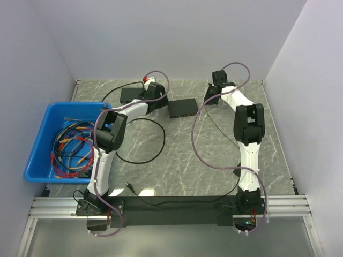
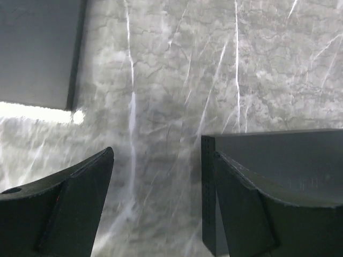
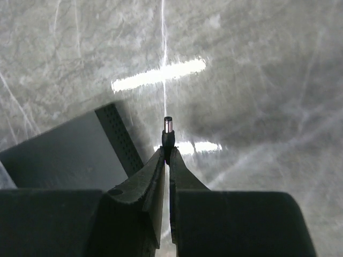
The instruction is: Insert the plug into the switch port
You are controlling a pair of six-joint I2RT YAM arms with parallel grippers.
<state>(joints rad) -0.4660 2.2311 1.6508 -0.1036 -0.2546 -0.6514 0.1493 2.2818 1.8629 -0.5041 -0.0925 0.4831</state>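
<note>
Plug (image 3: pixel 168 128) just beside switch box (image 3: pixel 64 155) edge

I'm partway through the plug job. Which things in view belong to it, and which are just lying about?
Belong to the job:
- plug, pinched in the right claw
- switch box, ports visible
- left claw, open by the box

Lying about:
- blue bin
- multicoloured wires inside it
- flat black slab

left arm (image 1: pixel 110 134) and right arm (image 1: pixel 247 128) stretch far forward, left claw (image 2: pixel 158 155) spread wide, right claw (image 3: pixel 168 156) pinched tight.
</note>
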